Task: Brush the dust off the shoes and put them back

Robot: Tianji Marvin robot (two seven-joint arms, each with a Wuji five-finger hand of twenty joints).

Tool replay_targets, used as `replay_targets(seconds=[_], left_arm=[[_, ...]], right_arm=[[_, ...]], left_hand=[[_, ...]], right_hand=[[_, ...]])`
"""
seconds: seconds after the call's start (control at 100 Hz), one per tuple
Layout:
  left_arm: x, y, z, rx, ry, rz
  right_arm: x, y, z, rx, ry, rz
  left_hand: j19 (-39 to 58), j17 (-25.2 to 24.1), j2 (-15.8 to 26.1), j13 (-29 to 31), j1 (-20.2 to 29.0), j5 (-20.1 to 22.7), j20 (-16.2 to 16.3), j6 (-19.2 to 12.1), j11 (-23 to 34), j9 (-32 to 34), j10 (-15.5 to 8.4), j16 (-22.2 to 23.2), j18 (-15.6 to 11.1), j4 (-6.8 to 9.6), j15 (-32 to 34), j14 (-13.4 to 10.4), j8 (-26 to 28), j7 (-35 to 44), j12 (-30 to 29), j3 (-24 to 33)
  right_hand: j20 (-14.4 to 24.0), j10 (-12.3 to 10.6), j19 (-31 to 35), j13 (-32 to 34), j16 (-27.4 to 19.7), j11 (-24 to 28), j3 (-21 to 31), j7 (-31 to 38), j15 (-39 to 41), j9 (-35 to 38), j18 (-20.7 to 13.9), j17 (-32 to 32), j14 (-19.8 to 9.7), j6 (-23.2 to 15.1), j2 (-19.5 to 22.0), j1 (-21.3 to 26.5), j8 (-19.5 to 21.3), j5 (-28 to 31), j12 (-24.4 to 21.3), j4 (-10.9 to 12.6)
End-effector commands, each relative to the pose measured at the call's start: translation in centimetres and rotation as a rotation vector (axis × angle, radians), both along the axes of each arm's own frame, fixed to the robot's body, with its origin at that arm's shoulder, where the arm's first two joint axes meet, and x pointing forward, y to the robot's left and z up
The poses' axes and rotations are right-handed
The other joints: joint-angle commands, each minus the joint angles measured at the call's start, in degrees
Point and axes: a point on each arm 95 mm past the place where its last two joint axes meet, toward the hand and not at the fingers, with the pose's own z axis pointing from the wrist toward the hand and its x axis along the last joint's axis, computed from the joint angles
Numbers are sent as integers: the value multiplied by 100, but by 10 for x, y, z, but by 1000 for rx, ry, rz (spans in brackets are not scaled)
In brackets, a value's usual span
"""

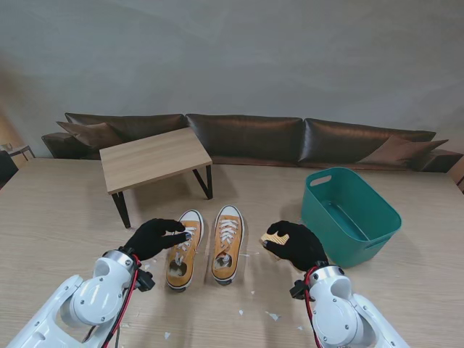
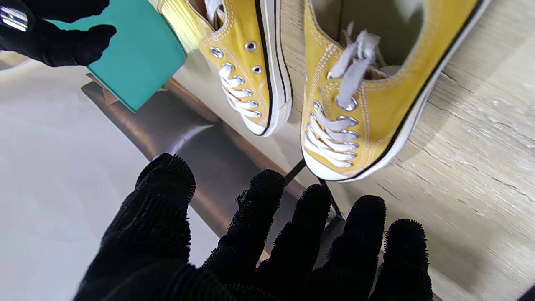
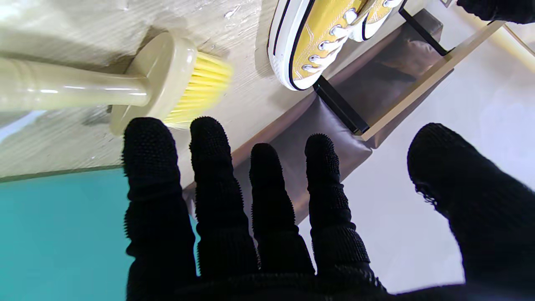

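Observation:
Two yellow canvas shoes with white laces stand side by side on the table, the left shoe [image 1: 183, 250] [image 2: 363, 96] and the right shoe [image 1: 226, 243] [image 2: 246, 62] [image 3: 317, 42]. My left hand [image 1: 156, 237] [image 2: 267, 238] hovers at the left shoe's outer side, open with fingers spread and nothing in it. A cream brush with yellow bristles [image 1: 275, 237] [image 3: 167, 83] lies on the table right of the shoes. My right hand [image 1: 293, 245] [image 3: 259, 209] is over it, open with fingers stretched out, and the brush is not in its grasp.
A teal plastic bin [image 1: 348, 214] stands at the right, close to my right hand. A low wooden side table [image 1: 154, 158] stands beyond the shoes at the left. Small white scraps [image 1: 272, 315] lie on the table nearer to me.

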Motion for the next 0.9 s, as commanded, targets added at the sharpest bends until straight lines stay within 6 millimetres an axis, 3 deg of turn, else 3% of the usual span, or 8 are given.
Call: replay_targets(seconds=[0.0,0.27,0.29,0.34,0.6,0.68,0.8,0.89], left_arm=[[-1,-9,3,2,11,-32],[-13,-30,10,118,6,-126],[-14,-31,10,131,4,-133],[-17,-35,11,168,-5,-151],[-30,-51,6,314,-28,-219],[-30,-55,3,323,-29,-227],[-27,-61,-2,319,-20,-241],[-23,-64,-7,330,-20,-254]], right_arm=[[-1,2,-1,11,-6,7],[4,1,2,39,-39,-25],[4,1,2,40,-40,-26],[4,2,2,42,-40,-26],[-2,2,7,42,-39,-12],[-4,2,7,41,-35,-11],[-4,2,6,37,-27,-12],[-4,2,6,37,-22,-17]], left_hand=[[-198,-137,122,-279,182,-146,97,-104,-62,-231,-27,4,-98,161,-112,-49,-25,-87,-54,-123],[-220,-317,-337,-533,227,-437,128,-557,-102,-586,-237,-21,-313,158,-210,-275,-58,-154,-70,33],[-221,-323,-485,-537,-37,-463,157,-602,-100,-585,-244,-3,-329,78,-201,-294,-68,-105,-26,611],[-183,-272,-656,-488,-111,-422,192,-739,12,-496,-239,66,-358,39,-105,-339,-56,-63,104,927],[197,-150,-1331,-581,-175,-30,962,-1392,449,-484,-342,1150,-614,-158,913,-532,100,235,1565,2290],[204,-221,-1446,-692,-100,95,1104,-1536,481,-533,-365,1284,-691,-171,1078,-562,108,301,1751,2475],[185,-390,-1603,-1005,179,200,1310,-1683,484,-668,-382,1485,-863,-370,1331,-644,351,473,1974,2497],[220,-432,-1668,-1193,305,279,1449,-1797,539,-731,-390,1700,-956,-400,1567,-661,386,498,2138,2532]], right_hand=[[-79,-65,-111,-161,-29,3,-176,-77,-62,-166,60,-1845,-22,-139,95,-145,-73,-117,-75,123],[-14,76,-87,-56,8,63,-122,-28,1,33,124,-1775,5,-43,103,-118,-80,12,-77,132],[-11,83,-87,-58,10,61,-115,-29,1,30,127,-1774,14,-35,107,-116,-83,15,-78,131],[-3,89,-86,-48,14,64,-112,-28,8,38,128,-1772,15,-24,114,-125,-87,25,-78,128],[44,96,-61,-10,33,65,-101,-27,39,68,133,-1745,4,-21,133,-132,-102,41,-78,126],[52,93,-55,-7,37,69,-101,-29,46,76,132,-1740,13,-22,140,-141,-105,38,-76,125],[63,109,-47,3,43,69,-96,-26,58,83,133,-1732,3,-16,146,-139,-107,42,-76,125],[68,109,-49,1,47,69,-92,-25,64,83,130,-1737,8,-14,146,-137,-109,43,-77,125]])
